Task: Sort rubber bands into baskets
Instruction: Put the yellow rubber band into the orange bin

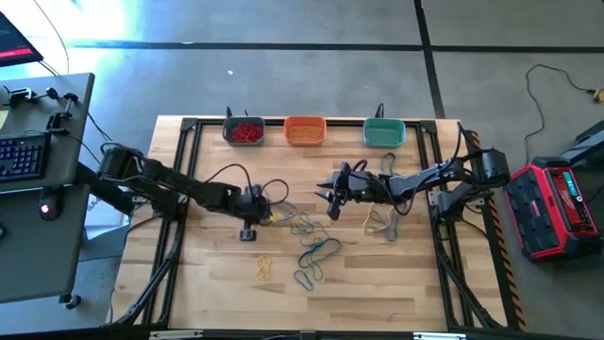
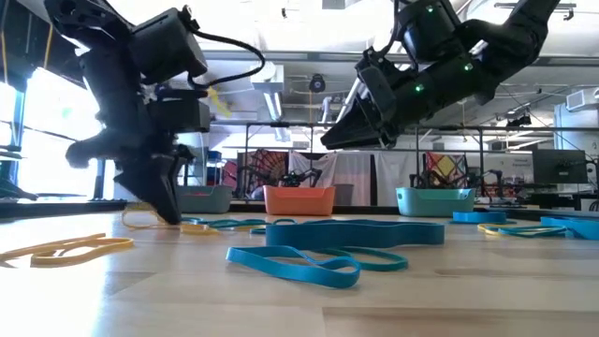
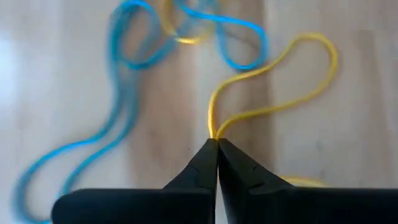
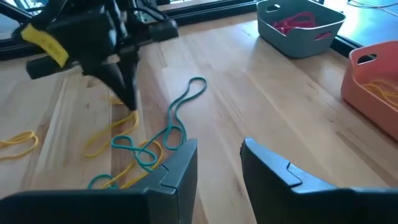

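Note:
Rubber bands lie loose on the wooden table: a yellow one (image 3: 311,68) tangled near blue ones (image 3: 124,93), a long blue one (image 2: 309,262) in front, another yellow one (image 1: 263,267) nearer the front edge. My left gripper (image 1: 257,219) is down at the table, shut on the yellow band. My right gripper (image 4: 217,162) hangs open above the table's middle (image 1: 332,206), with nothing between its fingers. Three baskets stand along the far edge: grey-blue (image 1: 243,130) with red bands, orange (image 1: 305,130) with yellow bands, teal (image 1: 384,132). My left gripper pinches the yellow band at one end of its loop (image 3: 212,127), both strands together between the two fingertips. The fingers come steeply from above, tips at the tabletop (image 2: 170,215). The rest of the band lies slack on the table, stretching away from the fingers.
More blue and yellow bands lie in a heap below my right arm (image 1: 382,222) and at the table's middle (image 1: 316,255). A black frame (image 1: 179,170) runs round the table's edges. Black cables hang from both arms.

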`<state>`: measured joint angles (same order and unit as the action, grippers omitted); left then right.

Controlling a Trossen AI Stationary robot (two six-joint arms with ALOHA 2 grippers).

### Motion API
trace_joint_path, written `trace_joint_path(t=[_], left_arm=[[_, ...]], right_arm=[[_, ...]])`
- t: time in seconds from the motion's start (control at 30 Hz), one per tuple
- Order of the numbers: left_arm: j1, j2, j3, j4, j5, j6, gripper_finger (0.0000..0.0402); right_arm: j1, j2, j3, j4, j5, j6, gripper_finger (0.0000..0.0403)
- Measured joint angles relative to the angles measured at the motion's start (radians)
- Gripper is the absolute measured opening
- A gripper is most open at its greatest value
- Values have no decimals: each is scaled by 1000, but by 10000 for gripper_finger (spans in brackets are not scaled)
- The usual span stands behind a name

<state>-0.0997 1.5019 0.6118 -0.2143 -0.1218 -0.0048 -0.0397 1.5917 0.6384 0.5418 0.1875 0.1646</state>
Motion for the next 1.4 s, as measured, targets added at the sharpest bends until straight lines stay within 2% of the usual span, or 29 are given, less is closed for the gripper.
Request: trace_joint_path(t=[0.17, 0.4, 0.63, 0.8, 0.93, 1.1, 1.4], left_arm=[[13, -106, 19, -45, -132, 2, 0], [46, -223, 19, -19, -208, -1, 0], [53, -239, 21, 49, -201, 41, 0], [96, -239, 74, 114, -194, 43, 0], [167, -239, 118, 159, -178, 64, 0], [278, -238, 133, 226, -57, 69, 0], [454, -137, 232, 236, -11, 149, 0]], right_arm=[[-7, 0, 0, 7, -7, 15, 112], [-7, 0, 0, 10, -10, 11, 112], [-7, 0, 0, 16, -10, 11, 112], [-7, 0, 0, 16, -9, 11, 112], [-7, 0, 0, 17, 0, 14, 112], [-7, 0, 0, 16, 3, 11, 112], [-7, 0, 0, 17, 3, 12, 112]])
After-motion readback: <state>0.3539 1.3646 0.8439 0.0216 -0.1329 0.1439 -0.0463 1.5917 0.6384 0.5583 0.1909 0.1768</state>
